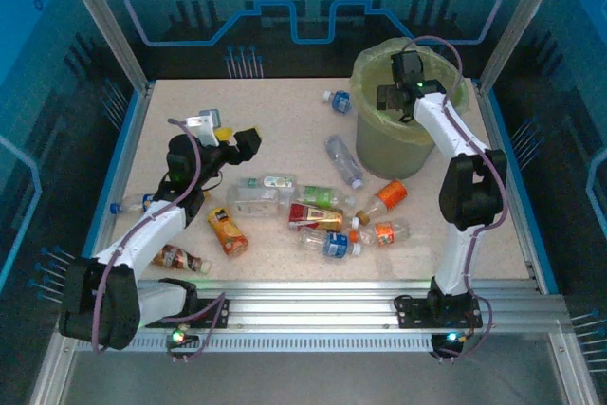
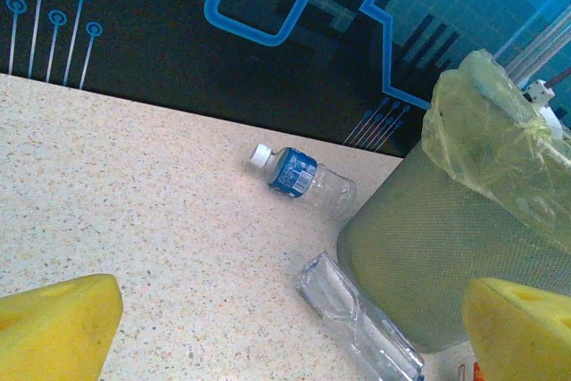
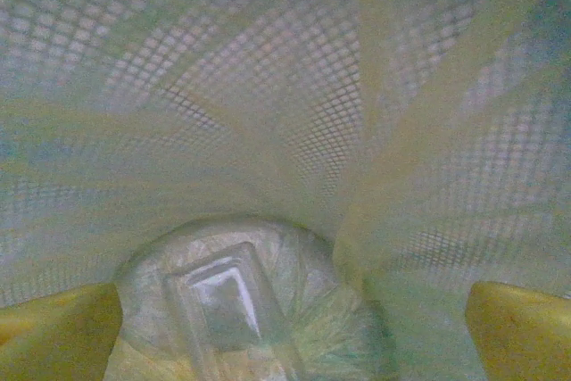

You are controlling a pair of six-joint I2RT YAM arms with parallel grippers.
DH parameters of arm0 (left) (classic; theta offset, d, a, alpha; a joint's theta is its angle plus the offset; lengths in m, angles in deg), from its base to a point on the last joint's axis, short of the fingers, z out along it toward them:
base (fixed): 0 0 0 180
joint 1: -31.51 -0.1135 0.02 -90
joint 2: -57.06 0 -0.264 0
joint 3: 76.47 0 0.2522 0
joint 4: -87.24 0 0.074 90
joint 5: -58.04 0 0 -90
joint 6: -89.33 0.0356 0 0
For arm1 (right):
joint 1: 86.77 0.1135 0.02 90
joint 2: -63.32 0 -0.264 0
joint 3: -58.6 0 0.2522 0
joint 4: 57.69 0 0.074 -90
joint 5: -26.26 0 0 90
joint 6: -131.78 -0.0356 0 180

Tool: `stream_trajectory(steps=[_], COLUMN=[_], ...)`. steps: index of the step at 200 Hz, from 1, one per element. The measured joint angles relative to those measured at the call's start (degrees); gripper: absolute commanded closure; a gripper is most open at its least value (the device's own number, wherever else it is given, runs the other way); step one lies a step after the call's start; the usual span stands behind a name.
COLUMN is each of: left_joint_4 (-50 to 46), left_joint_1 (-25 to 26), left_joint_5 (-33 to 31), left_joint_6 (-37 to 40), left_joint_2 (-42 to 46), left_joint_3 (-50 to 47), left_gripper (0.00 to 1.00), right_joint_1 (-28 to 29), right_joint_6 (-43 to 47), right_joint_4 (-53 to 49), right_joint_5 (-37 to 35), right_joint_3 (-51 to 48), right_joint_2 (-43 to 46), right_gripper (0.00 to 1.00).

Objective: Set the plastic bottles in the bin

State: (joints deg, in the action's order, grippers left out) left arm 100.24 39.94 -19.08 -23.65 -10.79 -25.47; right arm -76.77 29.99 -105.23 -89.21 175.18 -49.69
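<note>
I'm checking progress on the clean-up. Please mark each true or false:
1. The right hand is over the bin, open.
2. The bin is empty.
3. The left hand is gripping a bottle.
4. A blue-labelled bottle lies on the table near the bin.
1. True. The right hand is over the bin with its fingers apart.
2. False. A clear bottle lies at the bottom of the bin.
3. False. The left hand is open, with nothing between its fingers.
4. True. The blue-labelled bottle, with a white cap, lies on the table beside the bin.
</note>
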Motion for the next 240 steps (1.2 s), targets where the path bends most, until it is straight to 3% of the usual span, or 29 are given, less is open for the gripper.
stream_trajectory(steps=[50, 100, 177, 240], left_joint_4=[0.00, -4.09, -31.58, -57.44], left_joint_1=[0.00, 0.00, -1.49, -3.34], left_joint_5=[0.00, -1.38, -6.71, -15.26], left_joint_6=[0.44, -0.20, -6.14, -22.18], left_joint_2=[0.00, 0.72, 6.82, 19.69], left_joint_3=[0.00, 0.26, 8.35, 6.51], left_gripper=[0.01, 0.01, 0.01, 0.01], right_joint_1=[0.83, 5.40, 13.31, 14.23], right_joint_6=[-0.09, -0.72, -2.64, -3.67], right_joint_4=[-0.28, -1.31, -5.42, -8.02], right_joint_5=[-1.97, -4.76, -6.62, -2.78], right_joint_3=[-0.52, -2.10, -6.75, -16.17], right_joint_2=[6.54, 15.98, 30.80, 36.52], right_gripper=[0.00, 0.00, 0.00, 0.00])
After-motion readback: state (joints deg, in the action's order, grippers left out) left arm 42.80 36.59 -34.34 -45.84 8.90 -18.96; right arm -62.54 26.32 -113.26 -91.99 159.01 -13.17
